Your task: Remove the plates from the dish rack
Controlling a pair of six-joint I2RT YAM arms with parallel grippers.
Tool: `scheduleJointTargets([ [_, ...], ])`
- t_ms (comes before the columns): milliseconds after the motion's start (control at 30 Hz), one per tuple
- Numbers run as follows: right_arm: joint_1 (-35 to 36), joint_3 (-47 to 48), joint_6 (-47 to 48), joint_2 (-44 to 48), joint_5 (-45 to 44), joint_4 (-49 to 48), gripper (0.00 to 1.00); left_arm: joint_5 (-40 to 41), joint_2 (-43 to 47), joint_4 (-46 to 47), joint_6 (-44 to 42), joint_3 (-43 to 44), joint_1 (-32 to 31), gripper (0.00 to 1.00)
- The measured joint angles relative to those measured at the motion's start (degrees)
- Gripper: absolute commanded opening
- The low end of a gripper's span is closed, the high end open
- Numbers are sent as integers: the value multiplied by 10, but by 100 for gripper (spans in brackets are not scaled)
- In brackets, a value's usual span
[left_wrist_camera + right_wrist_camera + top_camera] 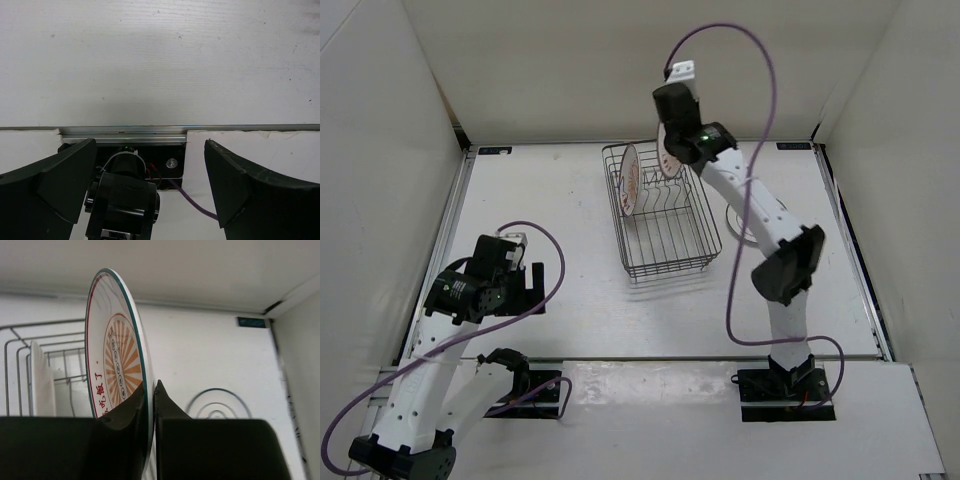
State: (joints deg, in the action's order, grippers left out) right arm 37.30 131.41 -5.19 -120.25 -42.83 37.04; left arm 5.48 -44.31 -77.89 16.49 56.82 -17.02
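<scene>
Right wrist view has the right gripper point(151, 390) pinched narrow on the bottom rim of the sunburst plate point(117, 355), with one finger on each face. The plate stands on edge, nearly upright, its orange rays and green-edged rim turned toward the left of that view. From overhead, that plate point(668, 160) is held up in the air by the right gripper point(672, 150), over the far right corner of the dish rack point(670, 270).

A second plate point(630, 178) stands on edge among the prongs at the rack's far left end. From the wrist it shows as a white sliver point(42, 380) behind the rack wires point(30, 335). The grey-lined plate point(216, 402) lies flat on the table point(540, 200) just right of the rack, and the arm partly hides it point(744, 228) from above.

The left gripper point(150, 145) is spread wide with nothing between its fingers. It sits low at the table's near left point(525, 285), well apart from the rack.
</scene>
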Motion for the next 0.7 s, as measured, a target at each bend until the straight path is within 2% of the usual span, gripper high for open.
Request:
scheduleJointTargets([
  [33, -1, -14, 9, 31, -11, -4, 0, 1, -3, -1, 0, 4, 0, 95],
  [133, -22, -70, -1, 137, -19, -8, 0, 1, -21, -3, 1, 28, 0, 95],
  [200, -63, -115, -29, 215, 3, -5, 0, 0, -38, -3, 1, 56, 0, 100],
  [300, -139, -139, -56, 293, 15, 17, 0, -5, -67, -6, 12, 111, 0, 100],
  [367, -177, -111, -66, 304, 15, 48, 0, -23, -93, -5, 20, 163, 0, 100],
  [467, -191, -83, -71, 298, 31, 75, 0, -72, -143, 12, 38, 271, 0, 100],
  [700, -200, -105, -92, 284, 89, 142, 0, -110, -227, 48, 62, 457, 0, 100],
])
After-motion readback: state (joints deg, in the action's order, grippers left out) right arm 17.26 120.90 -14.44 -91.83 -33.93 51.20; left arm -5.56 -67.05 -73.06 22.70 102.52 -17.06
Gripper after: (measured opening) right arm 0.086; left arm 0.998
